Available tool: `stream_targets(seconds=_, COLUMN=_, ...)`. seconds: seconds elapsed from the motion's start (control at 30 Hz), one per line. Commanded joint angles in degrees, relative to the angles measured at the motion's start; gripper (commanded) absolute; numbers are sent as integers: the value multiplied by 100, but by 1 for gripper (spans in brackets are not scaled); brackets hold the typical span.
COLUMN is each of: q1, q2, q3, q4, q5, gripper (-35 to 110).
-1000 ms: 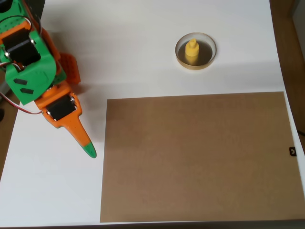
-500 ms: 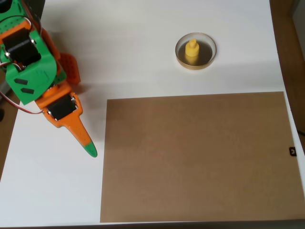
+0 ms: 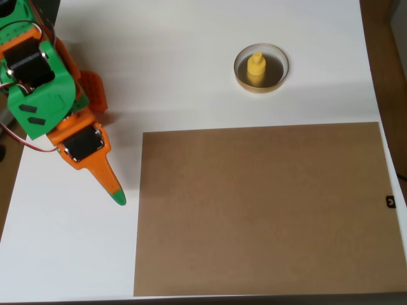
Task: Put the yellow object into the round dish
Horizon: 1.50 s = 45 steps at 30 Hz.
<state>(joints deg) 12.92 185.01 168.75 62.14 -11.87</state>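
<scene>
Overhead view, from the left: the arm (image 3: pixel 44 95) — green and orange — stands at the desk's left edge, toward the far corner. Its gripper (image 3: pixel 109 184) points down the picture and slightly right, ending in a green tip over the white desk (image 3: pixel 178 63), just left of the brown mat's left edge. The fingers are still slightly apart, with nothing between them — closing and empty. The brown mat (image 3: pixel 264 210) covers the near right part of the desk, its lower edge along the desk's near edge. Beyond the mat's far edge, toward the far right corner, sits the dish (image 3: pixel 277 75). The yellow piece (image 3: pixel 255 68) stands upright inside it, left of centre, well apart from the gripper.
</scene>
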Motion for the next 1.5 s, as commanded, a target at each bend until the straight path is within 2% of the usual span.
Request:
stream_targets(seconds=0.0, q1=79, q2=193, q3=0, q4=-35, q5=-79, gripper=11)
stream_targets(seconds=0.17, q1=79, q2=193, q3=9, q4=-70, q5=-176, gripper=8)
stream_targets(seconds=0.27, q1=70, q2=193, q3=97, q4=-246, q5=-729, gripper=6)
stream_targets(seconds=0.3, q1=53, q2=193, q3=202, q4=-404, q5=-1336, gripper=6)
stream_targets(seconds=0.33, q1=44, q2=193, q3=457, q4=-694, q5=-2461, gripper=6)
stream_targets(seconds=0.37, q1=44, q2=114, q3=633, q4=-659, q5=-4131, gripper=7)
stream_targets(seconds=0.4, q1=44, q2=158, q3=633, q4=158, q5=-5449, gripper=7)
stream_targets(seconds=0.43, q1=53, q2=193, q3=624, q4=1204, q5=-6363, gripper=7)
stream_targets(seconds=0.53, q1=-255, q2=185, q3=633, q4=1371, q5=-7646, gripper=7)
stream_targets(seconds=0.63, q1=-352, q2=193, q3=633, q4=1283, q5=-7040, gripper=7)
stream_targets(seconds=0.7, q1=-369, q2=193, q3=624, q4=1151, q5=-5722, gripper=7)
stream_targets(seconds=0.87, q1=-18, q2=193, q3=598, q4=914, q5=-5282, gripper=7)
stream_targets(seconds=1.0, q1=396, q2=193, q3=483, q4=-185, q5=-3489, gripper=7)
stream_targets(seconds=1.13, q1=633, q2=193, q3=272, q4=-844, q5=-686, gripper=6)
stream_targets(seconds=1.23, q1=1046, q2=202, q3=246, q4=-984, q5=844, gripper=6)
stream_targets(seconds=1.3, q1=1187, q2=211, q3=246, q4=-958, q5=1160, gripper=5)
stream_targets(seconds=1.47, q1=1178, q2=211, q3=246, q4=-958, q5=1143, gripper=5)
